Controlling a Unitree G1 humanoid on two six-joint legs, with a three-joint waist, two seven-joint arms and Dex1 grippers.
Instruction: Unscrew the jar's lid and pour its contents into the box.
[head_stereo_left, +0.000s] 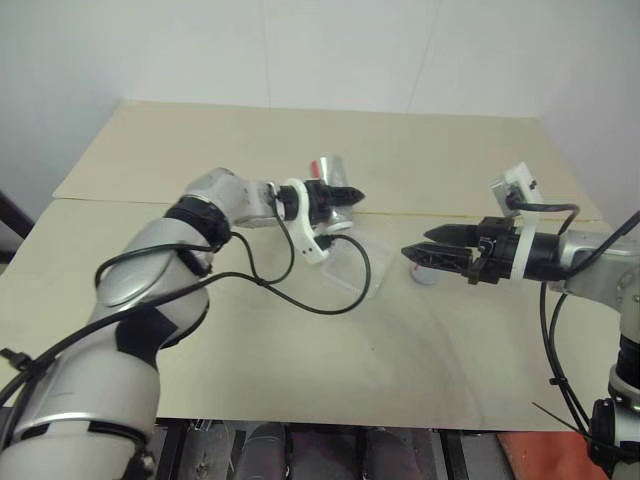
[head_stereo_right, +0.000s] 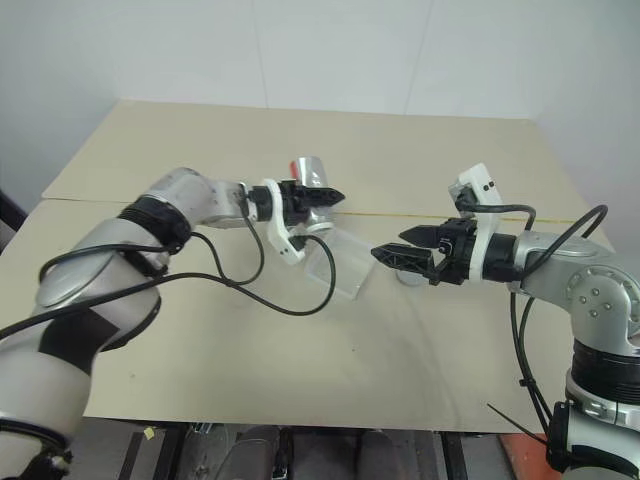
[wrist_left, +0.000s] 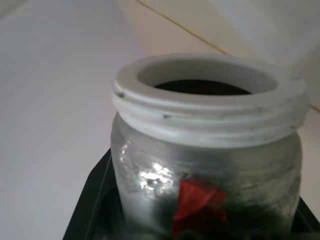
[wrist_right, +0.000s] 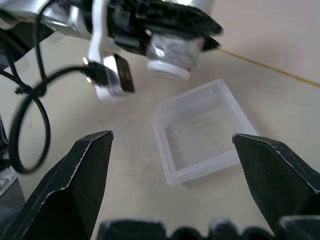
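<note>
Jar (wrist_right: 176, 54) mouth-down in left tool (head_stereo_right: 318, 197), above box (wrist_right: 202, 131), right tool (wrist_right: 172, 182) spread

Left tool (head_stereo_right: 325, 198) clamped, right tool (head_stereo_right: 395, 256) spread wide

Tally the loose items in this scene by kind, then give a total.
Jar, open, held over the table in the left tool: 1
Lid, on the table below the right tool: 1
Clear plastic box, on the table: 1
Total: 3
</note>
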